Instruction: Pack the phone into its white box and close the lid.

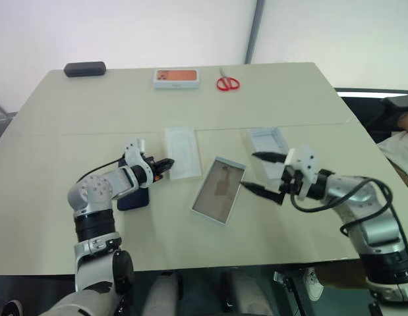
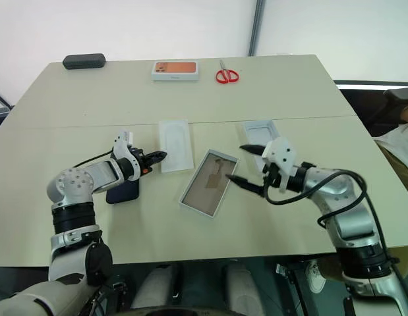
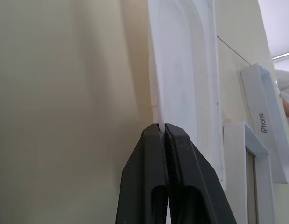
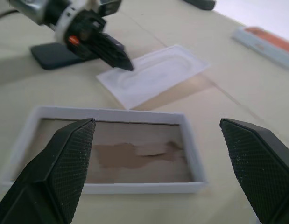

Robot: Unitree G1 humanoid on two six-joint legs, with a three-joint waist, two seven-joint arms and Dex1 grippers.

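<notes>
Left gripper (image 1: 169, 162) reaching low over the beige table (image 1: 91, 105) from the left of the shallow white cardboard tray with brownish-grey floor (image 1: 219, 190), black fingers pressed together and pinching the near edge of the flat white insert with rounded recess (image 1: 183, 152). Right gripper (image 1: 263, 174) held just right of that white box, pointing toward it, fingers spread wide with nothing between them, one tip just beside the tray's right rim. White box lying empty, angled, bare floor showing a darker brown patch. Slim dark navy-blue phone (image 1: 133, 199) flat on the table well left of the white box, partly hidden under the left forearm. Shallow white lid (image 1: 269, 141) lying open side up, behind and right of the white box, just beyond the right gripper, empty inside. Far behind the white box: orange-topped white box (image 1: 177, 78), red-handled scissors (image 1: 227, 82), black oblong case (image 1: 85, 68).
</notes>
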